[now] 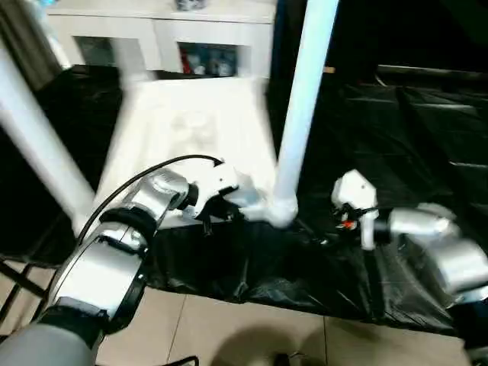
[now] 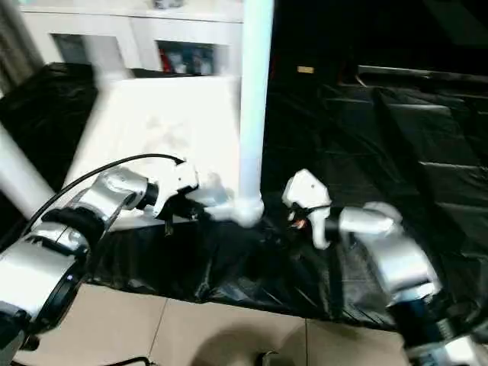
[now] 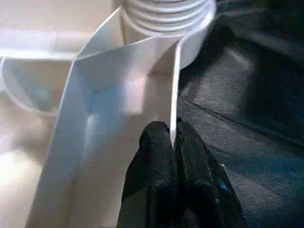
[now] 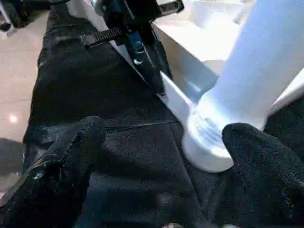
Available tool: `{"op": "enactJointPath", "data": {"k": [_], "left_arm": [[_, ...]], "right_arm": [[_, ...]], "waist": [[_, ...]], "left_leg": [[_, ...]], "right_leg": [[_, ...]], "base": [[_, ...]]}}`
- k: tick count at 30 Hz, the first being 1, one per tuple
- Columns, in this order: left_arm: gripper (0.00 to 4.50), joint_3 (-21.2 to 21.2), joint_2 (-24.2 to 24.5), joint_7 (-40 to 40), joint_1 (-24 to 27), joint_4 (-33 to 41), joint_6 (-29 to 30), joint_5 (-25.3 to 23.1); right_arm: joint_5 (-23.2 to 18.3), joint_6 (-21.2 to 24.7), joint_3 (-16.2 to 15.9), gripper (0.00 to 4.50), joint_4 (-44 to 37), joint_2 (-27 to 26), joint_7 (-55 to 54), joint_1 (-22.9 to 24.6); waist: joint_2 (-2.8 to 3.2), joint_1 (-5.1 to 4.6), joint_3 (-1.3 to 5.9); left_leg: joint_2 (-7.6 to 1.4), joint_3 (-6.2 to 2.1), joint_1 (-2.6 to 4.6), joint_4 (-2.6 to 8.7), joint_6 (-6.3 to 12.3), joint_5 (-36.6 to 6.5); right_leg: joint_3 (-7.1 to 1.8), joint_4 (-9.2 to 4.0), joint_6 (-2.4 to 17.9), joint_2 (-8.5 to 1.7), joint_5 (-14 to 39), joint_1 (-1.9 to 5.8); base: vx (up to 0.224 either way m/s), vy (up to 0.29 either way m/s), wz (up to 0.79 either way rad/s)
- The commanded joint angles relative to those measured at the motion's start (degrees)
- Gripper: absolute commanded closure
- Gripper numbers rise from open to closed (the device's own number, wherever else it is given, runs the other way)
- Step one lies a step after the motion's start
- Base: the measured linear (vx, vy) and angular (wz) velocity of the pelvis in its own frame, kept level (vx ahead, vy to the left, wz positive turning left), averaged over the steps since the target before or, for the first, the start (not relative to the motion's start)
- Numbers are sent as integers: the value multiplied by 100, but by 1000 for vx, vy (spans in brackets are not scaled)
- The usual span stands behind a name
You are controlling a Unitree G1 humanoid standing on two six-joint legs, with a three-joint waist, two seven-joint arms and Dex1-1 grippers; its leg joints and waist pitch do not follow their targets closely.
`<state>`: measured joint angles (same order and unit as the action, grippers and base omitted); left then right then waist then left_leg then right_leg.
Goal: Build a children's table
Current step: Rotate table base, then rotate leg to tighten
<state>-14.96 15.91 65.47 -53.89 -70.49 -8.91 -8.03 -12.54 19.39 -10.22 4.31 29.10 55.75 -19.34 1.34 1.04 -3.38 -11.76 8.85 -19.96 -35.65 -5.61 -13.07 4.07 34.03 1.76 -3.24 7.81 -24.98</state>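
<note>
Silver forearms [image 1: 99,267], white wrist housings [image 2: 305,189], black fingers [image 3: 164,190], black cable [image 1: 145,177] along the left arm.

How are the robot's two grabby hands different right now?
The left gripper is pinched shut on the table top's rim, but the right gripper is wide open and holds nothing. The left gripper touches the table top; the right gripper sits just off the corner socket, over the black sheet, facing the upright leg. Both have black fingers.
</note>
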Motion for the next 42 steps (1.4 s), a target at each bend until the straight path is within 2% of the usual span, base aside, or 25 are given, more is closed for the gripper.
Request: {"op": "enactJointPath", "data": {"k": [1, 2, 3, 4, 7, 9, 15, 18, 20, 22, 24, 28, 30, 32, 37, 41, 42], "left_arm": [[449, 89, 136, 160, 255, 143, -204, 132], [449, 22, 129, 289, 391, 259, -354, 92], [449, 19, 105, 271, 428, 287, -374, 83], [449, 39, 71, 249, 477, 342, -375, 83], [449, 134, -24, 394, 587, 479, -468, 209], [449, 166, -69, 499, 670, 587, -404, 287], [449, 91, -6, 557, 884, 835, -500, 302], [449, 134, 6, 608, 932, 907, -478, 355], [450, 147, 31, 706, 967, 983, -475, 363], [450, 137, 76, 780, 1018, 1074, -433, 334], [450, 92, 134, 828, 1076, 1159, -414, 292], [450, 80, 153, 862, 1103, 1202, -404, 294], [450, 79, 172, 852, 1098, 1209, -412, 280], [450, 82, 177, 884, 1096, 1216, -393, 280], [450, 75, 219, 975, 1087, 1254, -329, 268], [450, 84, 136, 740, 1082, 1310, -96, 231], [450, 35, 37, 369, 1071, 1291, -13, 98]], "right_arm": [[163, -186, 56, 0, 247, -121, -330, -38], [253, -261, 47, 0, 460, -228, -504, -107], [311, -322, 32, 0, 566, -288, -602, -160], [365, -381, 22, 0, 685, -363, -721, -221], [465, -478, -3, 0, 944, -504, -921, -379], [553, -570, -65, 0, 1117, -558, -923, -477], [562, -696, -222, 0, 1390, -640, -640, -620], [590, -775, -245, 0, 1545, -678, -609, -689], [616, -851, -262, 36, 1742, -724, -576, -782], [660, -967, -277, 39, 2003, -794, -582, -904], [702, -1072, -308, 66, 2243, -854, -560, -1017], [741, -1139, -330, 96, 2399, -889, -517, -1088], [777, -1190, -363, 109, 2546, -917, -424, -1154], [793, -1235, -370, 129, 2637, -931, -399, -1189], [801, -1338, -383, 163, 2895, -1004, -320, -1289], [694, -1413, -273, 178, 3077, -1261, -569, -1246], [660, -1397, -166, 179, 3076, -1437, -881, -1146]], "waist": [[-168, 99, 478], [-134, 90, 480], [-147, 97, 463], [-133, 129, 453], [-150, 155, 449], [-137, 184, 452], [-178, 232, 476], [-185, 242, 467], [-186, 232, 465], [-185, 219, 460], [-187, 222, 461], [-175, 221, 464], [-195, 229, 475], [-191, 226, 466], [-211, 220, 455], [-204, 189, 450], [-208, 165, 448]], "left_leg": [[48, 40, -168, 363, 615, -164], [22, 56, -110, 371, 588, -228], [13, 72, -92, 378, 593, -287], [1, 85, -62, 385, 571, -357], [-29, 88, -42, 404, 516, -387], [-42, 99, -27, 407, 516, -386], [-58, 109, -64, 397, 620, -214], [-51, 114, -64, 398, 598, -263], [-55, 111, -68, 406, 576, -268], [-55, 116, -55, 406, 538, -340], [-59, 115, -54, 410, 517, -355], [-69, 116, -60, 410, 520, -298], [-70, 117, -61, 408, 546, -251], [-68, 123, -65, 406, 558, -281], [-68, 126, -58, 411, 517, -345], [-71, 123, -61, 422, 484, -407], [-71, 111, -64, 430, 430, -465]], "right_leg": [[-183, -400, 873, -347, 1642, 576], [-188, -415, 956, -342, 1700, 515], [-192, -438, 981, -324, 1749, 493], [-200, -436, 1006, -331, 1797, 470], [-214, -411, 1028, -362, 1813, 461], [-235, -382, 1090, -372, 1690, 462], [-257, -299, 1225, -398, 1176, 487], [-257, -316, 1176, -404, 1361, 489], [-253, -317, 1152, -409, 1461, 482], [-252, -336, 1107, -409, 1604, 463], [-255, -335, 1078, -409, 1644, 467], [-258, -314, 1126, -404, 1478, 464], [-260, -290, 1169, -408, 1358, 474], [-257, -295, 1188, -406, 1376, 467], [-256, -321, 1104, -412, 1611, 456], [-257, -327, 1136, -410, 1597, 454], [-257, -335, 1108, -417, 1688, 454]], "base": [[0, 0, 0], [0, 0, 0], [0, 0, 0], [0, 0, 0], [0, 0, 0], [0, 0, 0], [0, 0, 0], [0, 0, 0], [0, 0, 0], [0, 0, 0], [0, 0, 0], [0, 0, 0], [0, 0, 0], [0, 0, 0], [0, 0, 0], [0, 0, 0], [0, 0, 0]]}}
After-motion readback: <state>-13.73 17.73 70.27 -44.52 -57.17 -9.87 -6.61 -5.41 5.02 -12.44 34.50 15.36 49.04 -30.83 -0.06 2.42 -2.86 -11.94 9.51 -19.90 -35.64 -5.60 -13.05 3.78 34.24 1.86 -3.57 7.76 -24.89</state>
